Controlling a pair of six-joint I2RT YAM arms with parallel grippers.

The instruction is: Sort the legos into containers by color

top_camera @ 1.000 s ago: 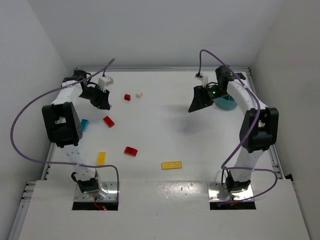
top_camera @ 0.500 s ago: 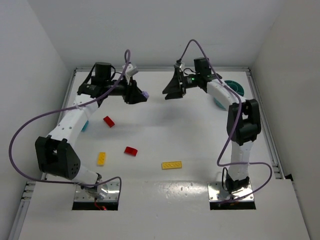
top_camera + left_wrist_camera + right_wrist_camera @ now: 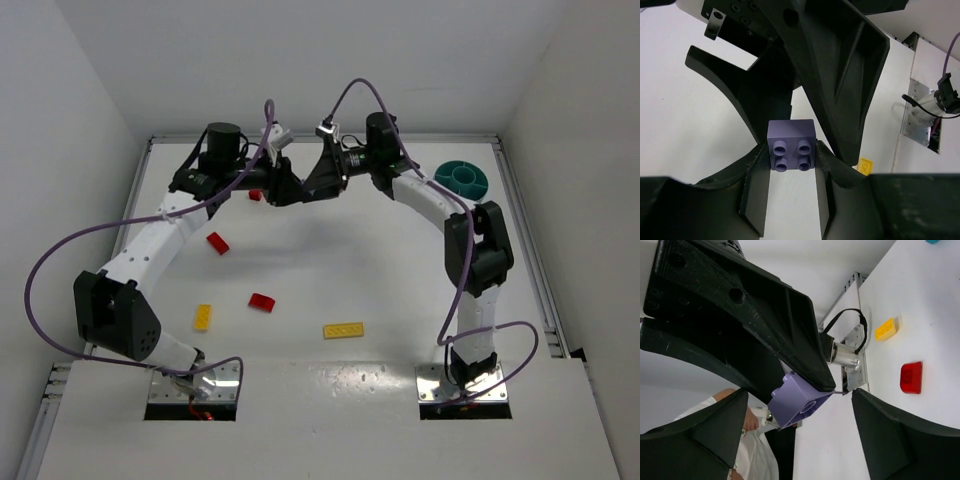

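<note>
My left gripper (image 3: 791, 156) is shut on a purple lego (image 3: 791, 145), held up above the table. In the right wrist view the same purple lego (image 3: 797, 401) sits between my right gripper's (image 3: 799, 407) wide-open jaws, without touching them. In the top view the left gripper (image 3: 284, 190) and the right gripper (image 3: 318, 180) meet tip to tip at the back centre, and the purple lego is hidden between them. The teal tub (image 3: 463, 178) stands at the back right.
On the table lie red legos (image 3: 217, 242) (image 3: 262, 301) (image 3: 256, 194), a small yellow lego (image 3: 203, 316) and a long yellow lego (image 3: 344, 330). A light blue lego (image 3: 932, 241) shows at the top edge of the right wrist view. White walls stand on three sides.
Both arms have swung in to the back centre. The left gripper carried the purple lego there, and the open right gripper moved off the tub to meet it.
</note>
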